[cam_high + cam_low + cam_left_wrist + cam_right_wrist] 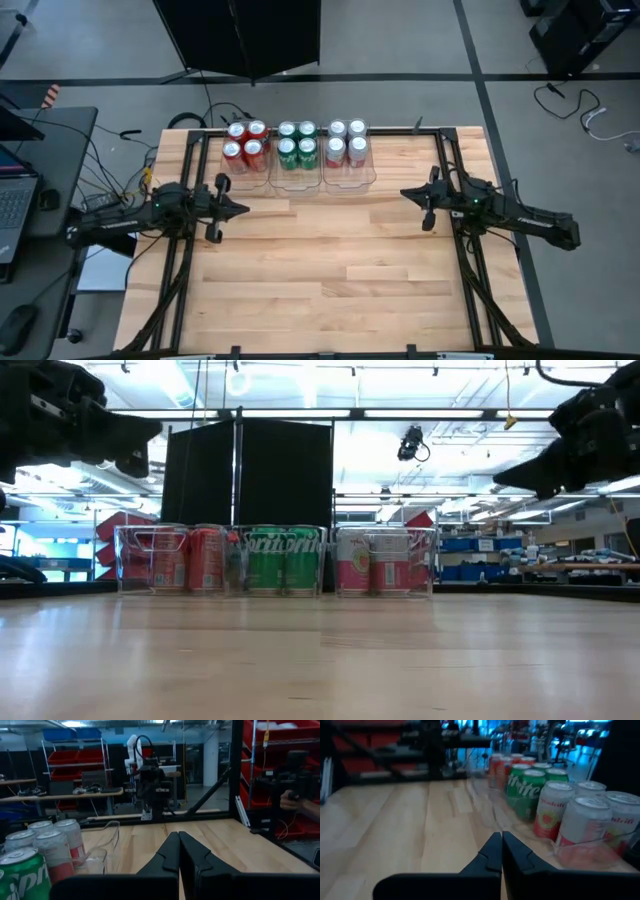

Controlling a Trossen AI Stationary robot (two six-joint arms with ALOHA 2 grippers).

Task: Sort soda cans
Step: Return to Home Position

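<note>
The soda cans stand upright in three clear plastic bins at the table's far edge: red cans (pixel 245 141) in the left bin, green cans (pixel 296 143) in the middle one, silver-white cans (pixel 346 141) in the right one. In the low view the red (pixel 190 559), green (pixel 283 560) and silver-white cans (pixel 373 561) show in a row. My left gripper (pixel 243 209) hangs shut above the table's left side, and my right gripper (pixel 405 194) shut above its right side. Both point inward, well short of the bins, with nothing between the fingers (pixel 178 851) (pixel 501 849).
Black frame rails (pixel 193 170) run along the table's left, right and far sides. Bare wooden table top (pixel 330 270) lies between the arms and toward the near edge. A desk with a laptop (pixel 15 205) stands left of the table. A person's hand (pixel 292 800) shows beyond the table.
</note>
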